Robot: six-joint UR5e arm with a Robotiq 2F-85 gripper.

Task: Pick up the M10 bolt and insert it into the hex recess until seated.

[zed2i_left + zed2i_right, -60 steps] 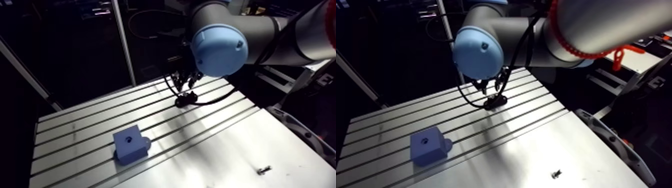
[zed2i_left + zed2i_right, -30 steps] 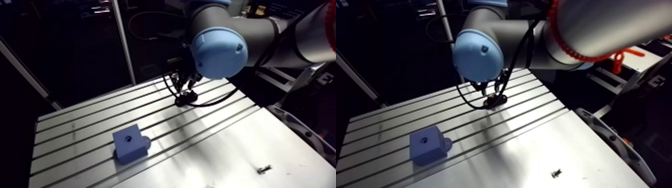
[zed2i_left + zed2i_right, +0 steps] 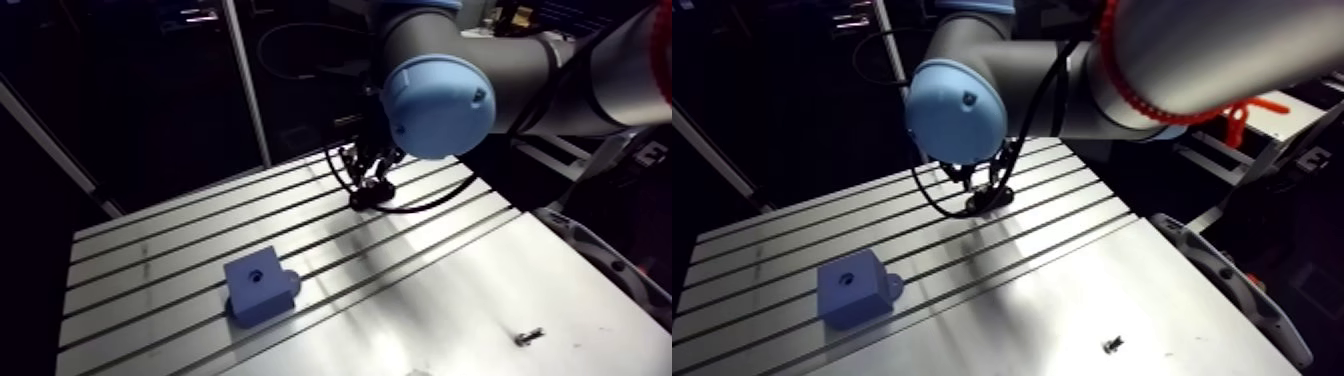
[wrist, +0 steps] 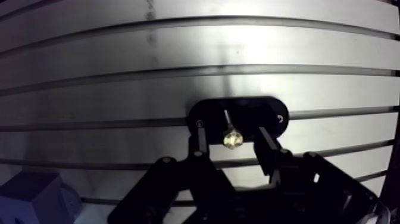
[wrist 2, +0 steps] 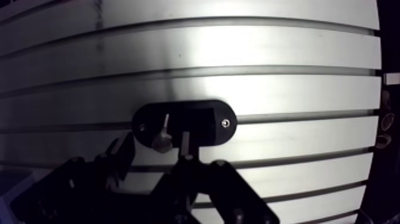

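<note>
A shiny bolt (image 4: 232, 138) stands in a black oval holder (image 4: 262, 110) on the slotted table (image 4: 178, 53). In the wrist view my gripper (image 4: 231, 127) straddles the bolt, one finger (image 4: 199, 138) on each side, with a gap between each finger and the bolt, so it is open. In the arm view the gripper (image 3: 370, 172) hangs just over that holder (image 3: 368, 197) near the table's back edge. A blue block (image 3: 258, 287) with a small dark hole in its top face sits towards the front left, well away from the gripper.
A small dark screw-like part (image 3: 527, 338) lies alone near the table's front right corner. A corner of the blue block (image 4: 30, 193) shows beside the gripper in the wrist view. Long slots run across the table top.
The gripper has come slightly lower over the black holder, and the camera has shifted a little with the arm. The blue block and the small part stay put.
</note>
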